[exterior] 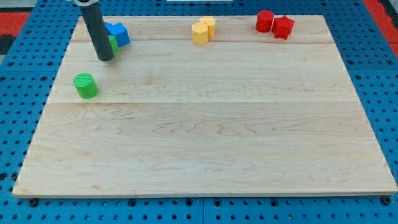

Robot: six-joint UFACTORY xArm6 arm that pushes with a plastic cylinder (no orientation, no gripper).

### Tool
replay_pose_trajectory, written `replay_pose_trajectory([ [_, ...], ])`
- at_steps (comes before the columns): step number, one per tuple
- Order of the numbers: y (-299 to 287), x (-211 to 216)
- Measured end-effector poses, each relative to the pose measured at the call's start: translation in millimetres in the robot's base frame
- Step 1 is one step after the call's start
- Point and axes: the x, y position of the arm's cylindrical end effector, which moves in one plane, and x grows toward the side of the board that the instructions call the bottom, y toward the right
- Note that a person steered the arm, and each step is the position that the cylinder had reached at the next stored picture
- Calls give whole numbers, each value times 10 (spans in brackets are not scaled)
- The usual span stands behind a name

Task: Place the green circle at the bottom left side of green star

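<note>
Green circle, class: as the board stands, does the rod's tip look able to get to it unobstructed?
Probably yes. My tip sits just above the green circle, slightly to the view's right, with bare board between them; the green star and blue block lie behind the rod.

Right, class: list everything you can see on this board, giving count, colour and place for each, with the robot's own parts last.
Green circle: one, green, the view's left, alone.
Green block: one, green, top left, mostly hidden behind the rod; shape unclear.
Blue blocks: apparently two, blue, top left, touching the green block.
Yellow blocks: two, yellow, top centre, touching.
Red blocks: two, red, top right, touching.
Board: one, pale wood.
My tip: one, dark, above the green circle.
</note>
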Motion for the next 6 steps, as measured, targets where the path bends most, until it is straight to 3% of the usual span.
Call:
replay_pose_trajectory([
  [2,307,1329],
  [3,-100,1369],
  [6,-259,242],
])
